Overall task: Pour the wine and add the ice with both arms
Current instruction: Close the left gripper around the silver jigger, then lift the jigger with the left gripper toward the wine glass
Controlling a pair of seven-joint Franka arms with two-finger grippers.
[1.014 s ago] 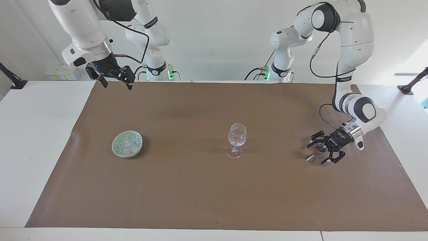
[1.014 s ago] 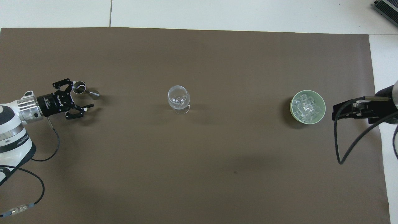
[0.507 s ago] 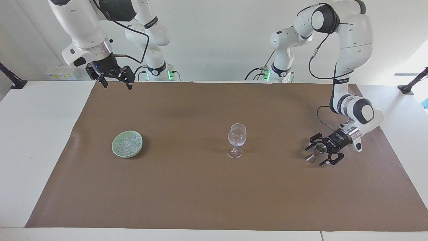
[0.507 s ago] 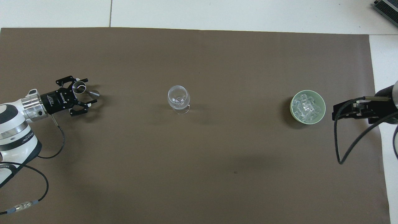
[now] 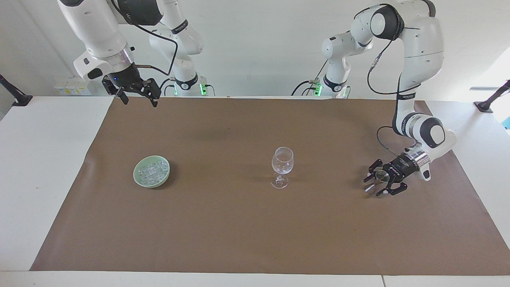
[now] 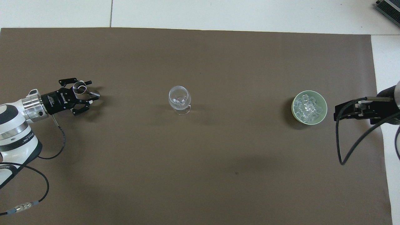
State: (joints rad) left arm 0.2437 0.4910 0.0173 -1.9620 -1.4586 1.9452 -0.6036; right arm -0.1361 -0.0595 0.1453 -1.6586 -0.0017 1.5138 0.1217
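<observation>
brown paper (image 5: 223,223) covers the white table. at the right of the facing view the left gripper (image 5: 377,184) sits low on the paper, its fingers either side of a small metal jigger (image 5: 380,177); whether they press it i cannot tell. the right gripper (image 5: 137,97) waits raised at the upper left, fingers apart. a wine glass (image 5: 281,165) stands mid-frame, and the ice (image 5: 152,170) fills a green bowl (image 5: 139,181) at centre left.

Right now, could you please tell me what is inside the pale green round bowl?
The pale green round bowl holds a heap of small clear ice cubes, filling it nearly to the rim. The cubes cover the bowl's bottom, so anything beneath them cannot be seen.
</observation>
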